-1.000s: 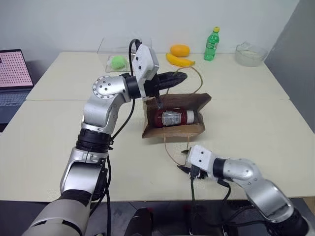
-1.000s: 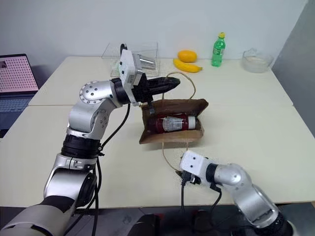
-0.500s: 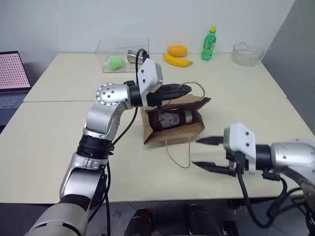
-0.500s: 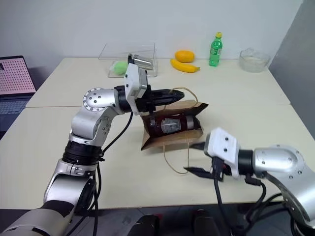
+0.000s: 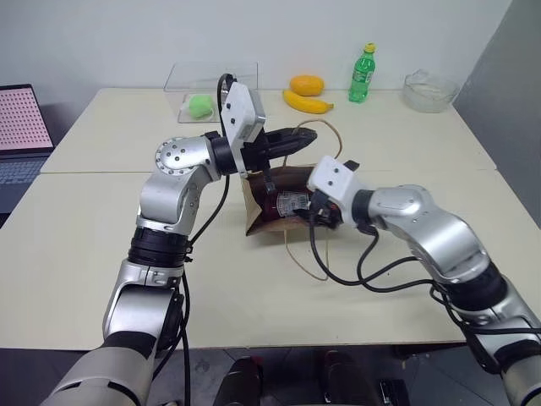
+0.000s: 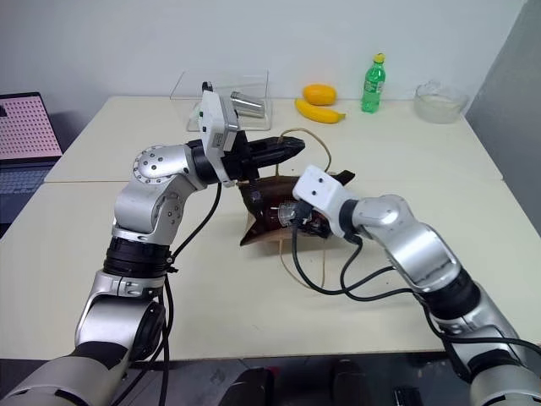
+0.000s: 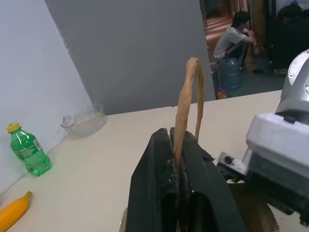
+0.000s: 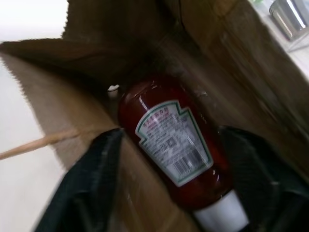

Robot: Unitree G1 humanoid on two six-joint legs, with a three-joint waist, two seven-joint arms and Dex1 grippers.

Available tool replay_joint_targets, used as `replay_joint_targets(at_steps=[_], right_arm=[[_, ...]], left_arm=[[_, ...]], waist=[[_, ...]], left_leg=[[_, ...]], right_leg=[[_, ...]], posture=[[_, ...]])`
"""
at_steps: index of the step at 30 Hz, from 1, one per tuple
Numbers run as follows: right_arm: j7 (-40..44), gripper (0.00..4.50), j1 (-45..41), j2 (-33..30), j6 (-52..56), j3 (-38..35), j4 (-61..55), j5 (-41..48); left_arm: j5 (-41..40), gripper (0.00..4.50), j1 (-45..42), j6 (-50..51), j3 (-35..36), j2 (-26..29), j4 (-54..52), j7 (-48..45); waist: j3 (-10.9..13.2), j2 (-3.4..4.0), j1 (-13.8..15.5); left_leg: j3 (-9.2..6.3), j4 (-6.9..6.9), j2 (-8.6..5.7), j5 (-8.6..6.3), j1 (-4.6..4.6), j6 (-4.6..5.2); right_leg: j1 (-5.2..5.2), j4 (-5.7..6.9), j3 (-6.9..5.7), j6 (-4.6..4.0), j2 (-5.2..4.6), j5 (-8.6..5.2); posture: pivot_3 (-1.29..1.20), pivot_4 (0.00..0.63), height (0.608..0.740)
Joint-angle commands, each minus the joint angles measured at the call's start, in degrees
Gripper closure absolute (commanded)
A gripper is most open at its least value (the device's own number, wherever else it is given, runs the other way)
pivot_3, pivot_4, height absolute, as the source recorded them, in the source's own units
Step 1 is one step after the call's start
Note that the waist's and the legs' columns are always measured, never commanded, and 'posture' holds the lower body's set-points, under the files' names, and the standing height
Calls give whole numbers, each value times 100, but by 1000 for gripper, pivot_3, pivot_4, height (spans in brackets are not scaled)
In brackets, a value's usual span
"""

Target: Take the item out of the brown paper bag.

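The work surface is a pale cream table (image 5: 84, 245) made of two tops pushed together, set against a plain white wall, with a grey partition at the right. Along the far edge stand a clear plastic box (image 5: 211, 80) with a green ball (image 5: 201, 105) inside, an orange fruit (image 5: 308, 85), a banana (image 5: 308, 104), a green soda bottle (image 5: 363, 74) and a glass bowl (image 5: 431, 90). A laptop (image 5: 19, 127) sits on a separate surface at the left. The brown paper bag (image 5: 264, 216) stands upright near the table centre, mouth facing up. The left gripper (image 7: 179, 145) has its fingers pressed together, pinching one tan loop handle (image 7: 188, 92) and holding it up. The right gripper (image 8: 169, 159) reaches into the bag mouth with its fingers (image 8: 91, 179) spread wide on either side of the red bottle (image 8: 174, 140), which lies inside the bag; whether they touch it cannot be told. From the head views the right wrist covers the cap end of the bottle. Through a doorway in the left wrist view, a seated person (image 7: 236, 38) is partly cut off.
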Motion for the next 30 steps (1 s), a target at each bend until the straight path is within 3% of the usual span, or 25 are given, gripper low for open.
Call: replay_joint_targets(at_steps=[1, 8, 15, 30], right_arm=[[18, 29, -223, 46, -597, 272, 421, -534], [840, 29, -472, -374, -1492, 1180, 667, -1633], [1038, 29, -563, -217, -1865, 1626, 954, -2661], [927, 29, -926, 571, -2732, 1559, 2936, -3761]], left_arm=[[-20, 4500, -92, -129, 54, -27, -146, 58], [-73, 4500, -187, -108, 108, -106, -107, 117], [-121, 4500, -225, -65, 164, -123, -110, 193], [-93, 4500, -181, -99, 142, -94, -149, 218]], waist=[[0, 0, -1], [0, 1, -45], [0, 1, -81], [0, 2, -92]], left_leg=[[-2, 5, -1, 0, -4, 0], [-2, 30, -1, 5, -49, -8], [-2, 37, -1, 8, -54, -14], [-2, 39, -2, 11, -52, -18]], right_leg=[[-3, 4, -1, 0, 0, 0], [-52, 21, -1, 0, 1, 1], [-54, 23, -1, 0, 1, 2], [-54, 25, 0, -1, 1, 3]], posture=[[0, 150, 740], [0, 150, 740], [0, 150, 740], [0, 150, 740]])
